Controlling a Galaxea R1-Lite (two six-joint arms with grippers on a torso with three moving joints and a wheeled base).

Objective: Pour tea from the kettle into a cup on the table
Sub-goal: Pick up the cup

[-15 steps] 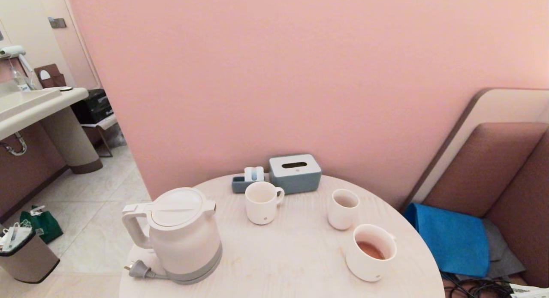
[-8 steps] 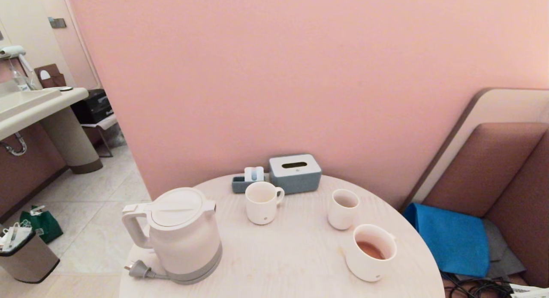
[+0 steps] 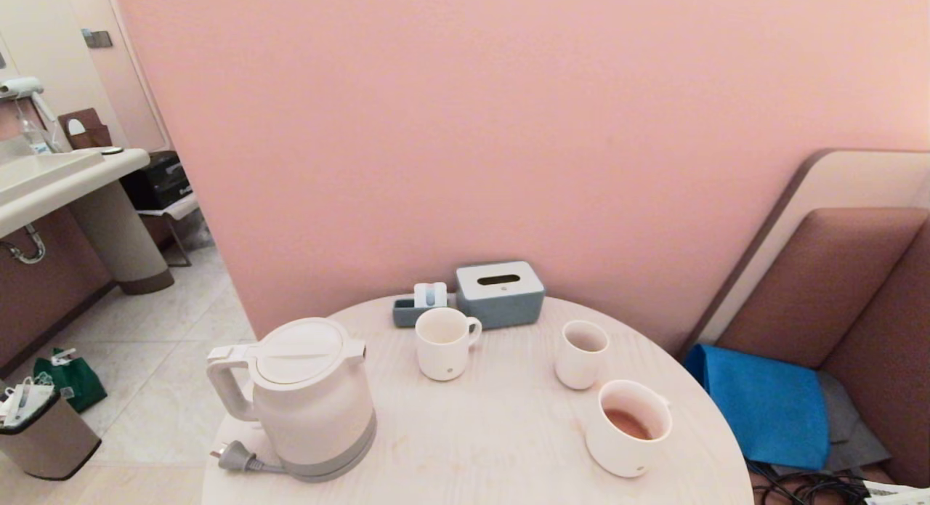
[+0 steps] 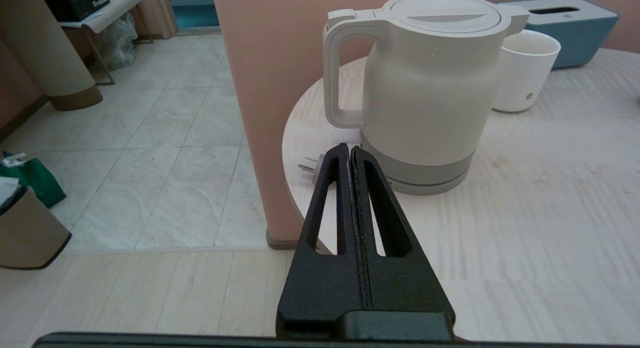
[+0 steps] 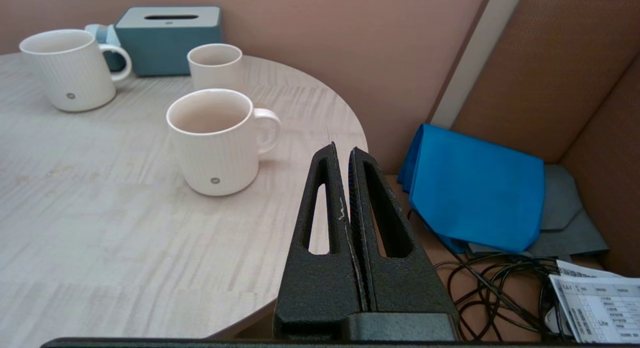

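Observation:
The white kettle [image 3: 309,396] stands upright on the left of the round table [image 3: 479,432], lid closed, handle toward the table's left edge; it fills the left wrist view as the kettle [image 4: 425,87]. The wide cup [image 3: 628,429] at the right front holds shallow reddish-brown tea [image 3: 626,423]; in the right wrist view the cup [image 5: 215,142] shows its handle and grey dot. My left gripper [image 4: 349,148] is shut and empty, short of the kettle's base. Shut and empty too, my right gripper [image 5: 341,148] hovers off the table's right edge. Neither arm appears in the head view.
A straight handled mug [image 3: 443,343] and a small tumbler [image 3: 581,354] stand mid-table, before a grey-blue tissue box [image 3: 500,293] and small tray [image 3: 418,306]. The kettle's plug [image 3: 236,458] lies at the front left. A blue cloth [image 3: 763,403] and cables [image 5: 500,293] lie right of the table.

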